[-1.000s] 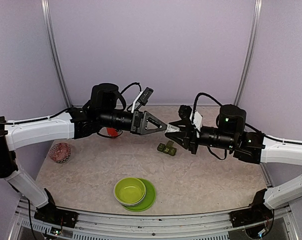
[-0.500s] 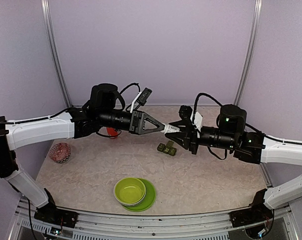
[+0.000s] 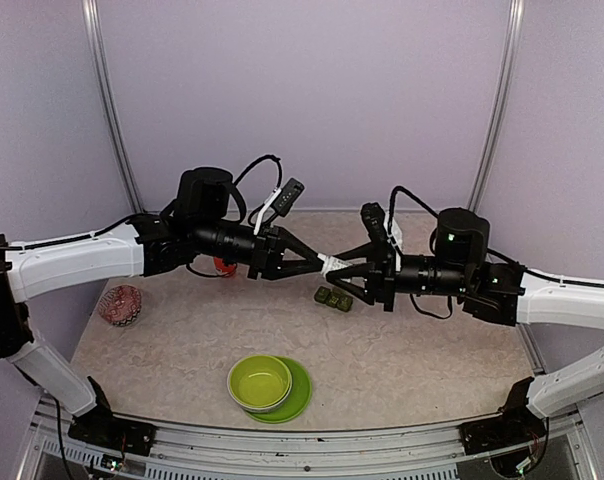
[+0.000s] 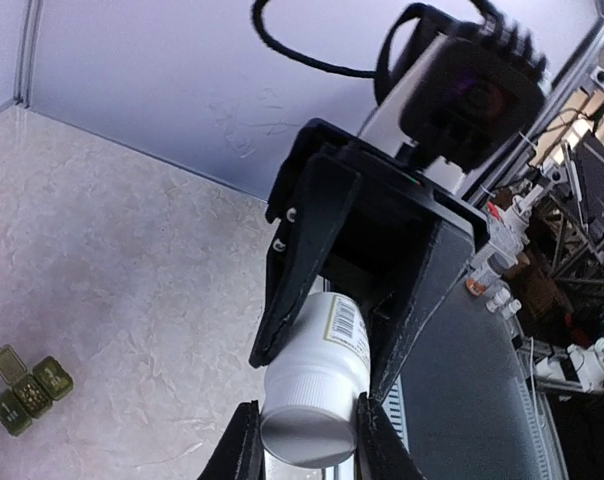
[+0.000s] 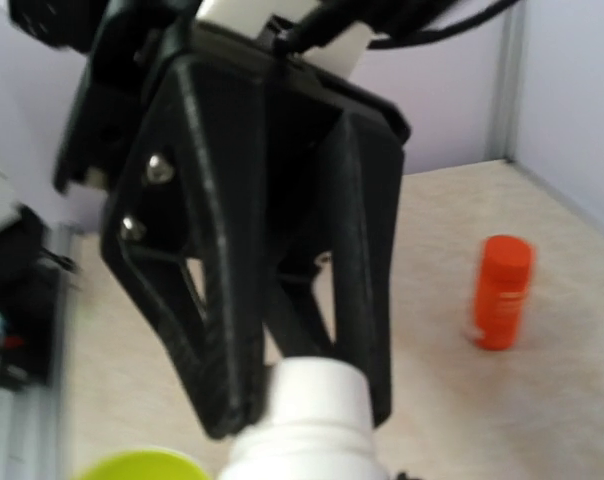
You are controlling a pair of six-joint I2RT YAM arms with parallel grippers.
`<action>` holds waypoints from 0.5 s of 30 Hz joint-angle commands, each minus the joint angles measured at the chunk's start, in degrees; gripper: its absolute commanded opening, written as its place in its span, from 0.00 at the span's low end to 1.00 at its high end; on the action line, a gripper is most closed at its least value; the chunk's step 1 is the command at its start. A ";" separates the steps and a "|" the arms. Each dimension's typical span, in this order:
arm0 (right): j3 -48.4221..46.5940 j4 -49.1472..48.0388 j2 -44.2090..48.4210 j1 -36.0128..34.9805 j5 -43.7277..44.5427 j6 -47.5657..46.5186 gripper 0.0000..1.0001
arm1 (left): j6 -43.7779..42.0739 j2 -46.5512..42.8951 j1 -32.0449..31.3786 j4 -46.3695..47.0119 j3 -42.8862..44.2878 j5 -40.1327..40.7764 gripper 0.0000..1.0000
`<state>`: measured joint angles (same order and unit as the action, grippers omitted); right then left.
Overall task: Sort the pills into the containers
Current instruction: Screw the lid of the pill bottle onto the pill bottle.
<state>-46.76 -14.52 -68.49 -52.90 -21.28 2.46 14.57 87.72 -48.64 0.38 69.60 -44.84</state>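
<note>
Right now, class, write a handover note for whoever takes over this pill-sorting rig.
Left hand: shut on the cap of the white plastic pill bottle, held mid-air.
Right hand: shut on the bottle's body.
Dark green three-compartment plastic strip box: on the table below.
Done: both hands grip the bottle.
Left: likely uncap, then sort pills into the compartments.

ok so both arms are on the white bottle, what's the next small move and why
Probably rotate the left fingers to unscrew the cap: they are shut on it, the right fingers grip the white bottle by its body, and the cap is on.
</note>
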 commanded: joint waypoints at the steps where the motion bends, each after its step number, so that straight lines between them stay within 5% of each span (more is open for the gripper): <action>1: -0.42 -9.53 -3.34 0.07 -8.96 15.57 0.09 | -13.55 -0.62 -7.01 4.24 0.04 -11.94 0.00; 7: 2.13 -19.01 -4.25 3.34 -15.20 31.13 0.09 | -22.69 -2.29 -9.99 0.55 0.31 -8.93 0.00; 15: 2.11 -18.40 -4.21 3.51 -14.23 33.00 0.09 | -23.54 -3.28 -10.68 1.34 -0.54 -6.28 0.00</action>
<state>-43.57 -27.73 -70.13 -48.97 -39.66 32.12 -6.26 83.92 -51.99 -2.17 69.45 -43.81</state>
